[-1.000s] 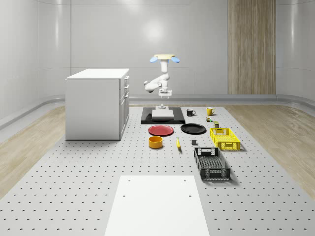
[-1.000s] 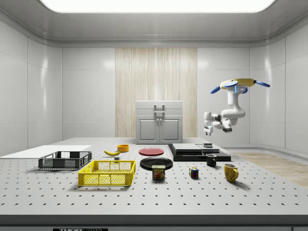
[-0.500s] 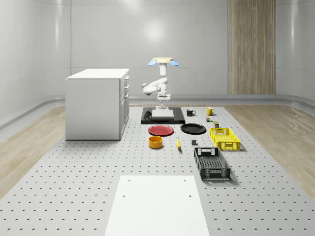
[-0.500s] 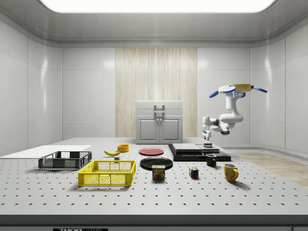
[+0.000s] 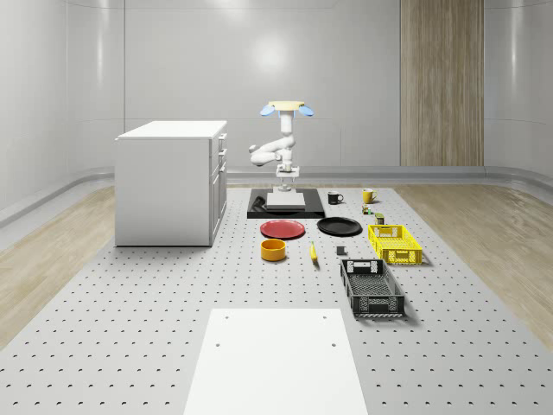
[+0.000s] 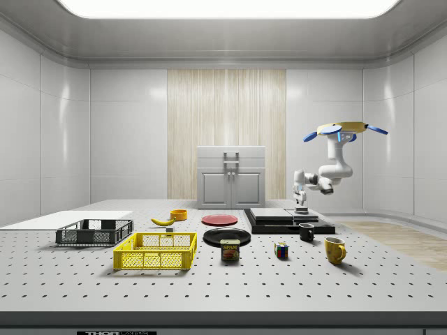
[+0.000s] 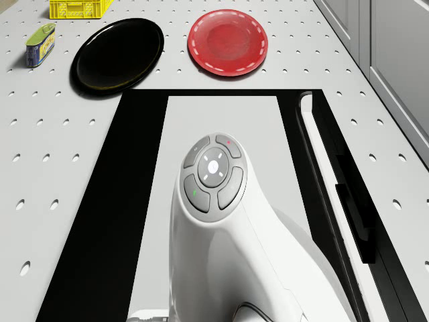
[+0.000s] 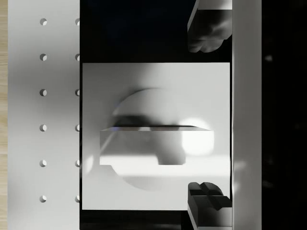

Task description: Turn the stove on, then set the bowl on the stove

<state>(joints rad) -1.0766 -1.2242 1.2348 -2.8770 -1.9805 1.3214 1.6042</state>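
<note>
The stove [image 5: 255,204] is a black slab with a pale grey plate [image 7: 221,121] on top, at the far end of the table. The drone [image 5: 286,108] hovers over it. The arm hangs down, and my gripper [image 5: 286,183] points straight down, close above the plate [image 6: 302,204]. In the wrist view both fingertips [image 8: 208,28] stand wide apart over the plate's edge [image 8: 153,76], open with the stove knob's raised bar between them. A raised black strip [image 7: 348,208] runs along one long side of the stove. The orange bowl [image 5: 273,250] sits on the table, nearer the camera than the stove [image 6: 179,215].
A red plate [image 5: 282,229] and a black plate [image 5: 339,226] lie between stove and bowl. A white cabinet [image 5: 168,181] stands at the whole-scene view's left. Two mugs [image 5: 334,198], a yellow basket [image 5: 395,243], a black basket [image 5: 371,288] and a banana [image 5: 313,253] are to the right.
Since a second ago the drone has sunk a little and the gripper has come down close over the stove plate. Over the last half second nothing has visibly moved.
</note>
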